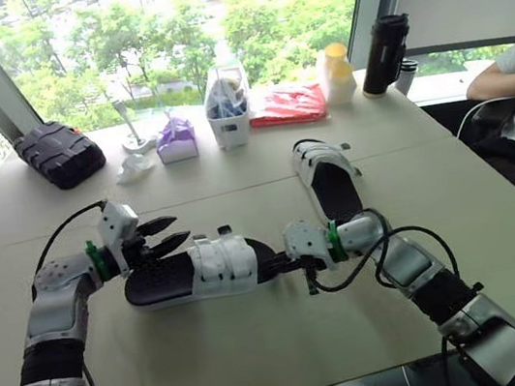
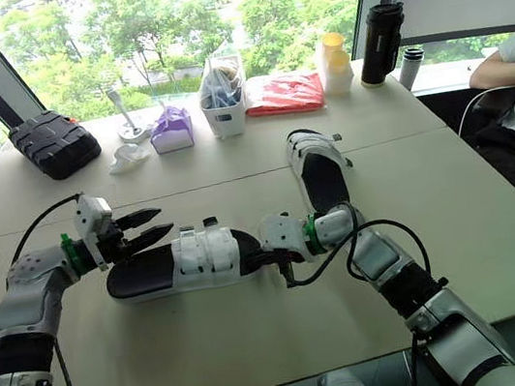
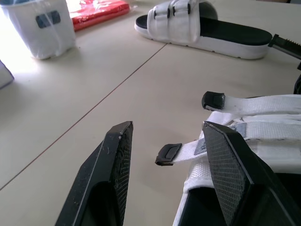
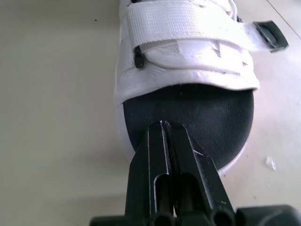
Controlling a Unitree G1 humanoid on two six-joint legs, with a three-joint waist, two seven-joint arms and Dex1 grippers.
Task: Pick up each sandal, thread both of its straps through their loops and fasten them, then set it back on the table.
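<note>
From the head camera, the near sandal (image 1: 192, 272) lies flat on the counter (image 1: 216, 366) between the arms. The left end effector (image 1: 180, 228) is released, spread just above the heel end, and the right end effector (image 1: 282, 267) is clenched at the toe. The far sandal (image 1: 329, 182) lies beyond the right end effector with both straps across it, so it looks finished. In the left wrist view, the spread fingers (image 3: 117, 160) frame two white straps (image 3: 263, 104) whose black-tipped ends stick out sideways. They appear threaded, but I cannot tell whether they are pressed down. In the right wrist view, the clenched fingers grasp nothing, and their tips sit on the toe of the footbed. Probably only the fastening of this sandal is left. No brand shows on either sandal, and the dark label on the white container (image 3: 33, 28) is unreadable.
</note>
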